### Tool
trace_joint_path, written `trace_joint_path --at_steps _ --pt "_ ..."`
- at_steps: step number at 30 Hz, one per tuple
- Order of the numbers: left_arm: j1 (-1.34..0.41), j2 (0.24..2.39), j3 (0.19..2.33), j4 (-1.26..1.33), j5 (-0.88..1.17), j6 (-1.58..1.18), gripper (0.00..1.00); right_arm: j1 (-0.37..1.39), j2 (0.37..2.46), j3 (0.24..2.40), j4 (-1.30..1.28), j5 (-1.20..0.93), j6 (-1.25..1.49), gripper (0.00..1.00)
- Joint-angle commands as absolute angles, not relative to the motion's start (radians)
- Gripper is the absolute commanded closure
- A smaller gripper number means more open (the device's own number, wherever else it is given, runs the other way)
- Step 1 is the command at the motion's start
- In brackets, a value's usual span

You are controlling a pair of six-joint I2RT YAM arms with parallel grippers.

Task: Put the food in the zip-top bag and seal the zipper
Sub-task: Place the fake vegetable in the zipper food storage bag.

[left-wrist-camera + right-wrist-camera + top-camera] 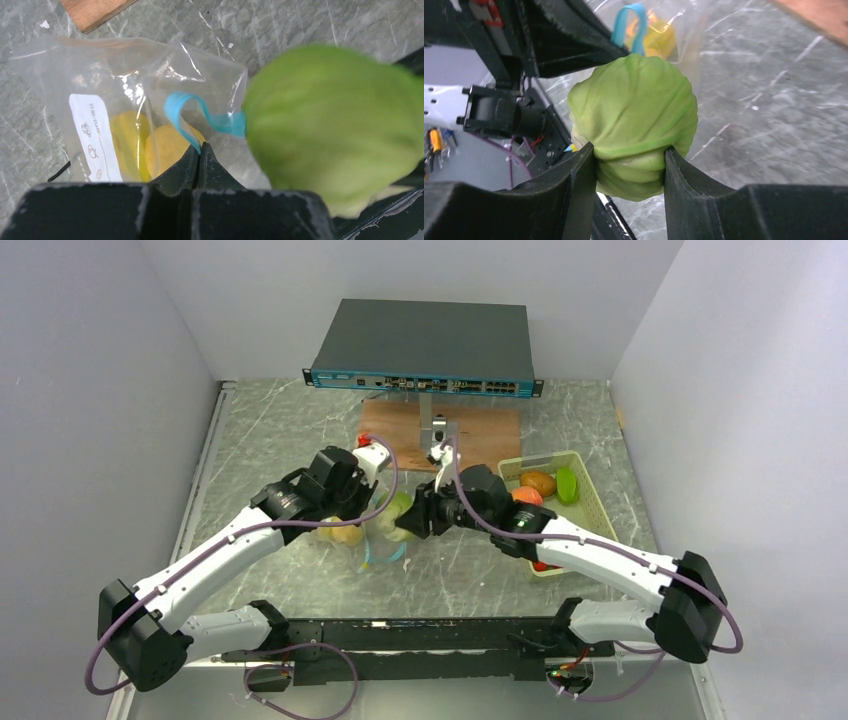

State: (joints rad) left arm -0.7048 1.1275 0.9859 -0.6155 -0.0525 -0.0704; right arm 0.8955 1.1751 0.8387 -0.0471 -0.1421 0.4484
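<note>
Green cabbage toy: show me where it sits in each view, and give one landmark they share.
Top external: the cabbage is at centre, between the two arms' wrists.
Left wrist: it fills the right half, blurred.
Right wrist: it is at centre, clamped in the right tool.
Shared landmark: the teal-blue zipper beside it.

Grey marbled tabletop (280,430). Rear: dark grey network switch with teal front (425,340), brown wooden board (480,425) in front of it. Right: pale green plastic tray (540,458). Centre-left: clear crinkly zip-top bag (100,65), lying on the marble.
</note>
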Motion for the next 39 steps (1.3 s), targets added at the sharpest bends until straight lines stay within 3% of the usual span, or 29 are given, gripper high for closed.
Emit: trace_joint_path --at_steps 1,9,18,23,30,39 --pt "-0.709 1.09 1.014 -0.6 -0.067 -0.06 1.0 0.939 1.214 0.883 0.103 -0.23 0.433 1.0" --pt "-0.709 1.095 1.015 -0.602 -0.063 -0.058 1.0 0.994 1.151 0.864 0.075 -0.121 0.361 1.0" --pt "-0.71 1.091 1.013 -0.598 -0.061 -0.058 1.0 1.007 1.191 0.846 0.118 -0.252 0.402 1.0" --pt "-0.71 1.091 1.007 -0.593 -0.06 -0.058 1.0 1.012 1.207 0.833 0.101 -0.038 0.434 1.0" --pt "-0.709 1.086 1.001 -0.582 -0.039 -0.056 1.0 1.012 1.269 0.855 0.115 0.101 0.479 1.0" --pt "-0.709 1.056 0.987 -0.552 -0.009 -0.051 1.0 1.013 1.36 0.852 0.211 0.13 0.577 1.0"
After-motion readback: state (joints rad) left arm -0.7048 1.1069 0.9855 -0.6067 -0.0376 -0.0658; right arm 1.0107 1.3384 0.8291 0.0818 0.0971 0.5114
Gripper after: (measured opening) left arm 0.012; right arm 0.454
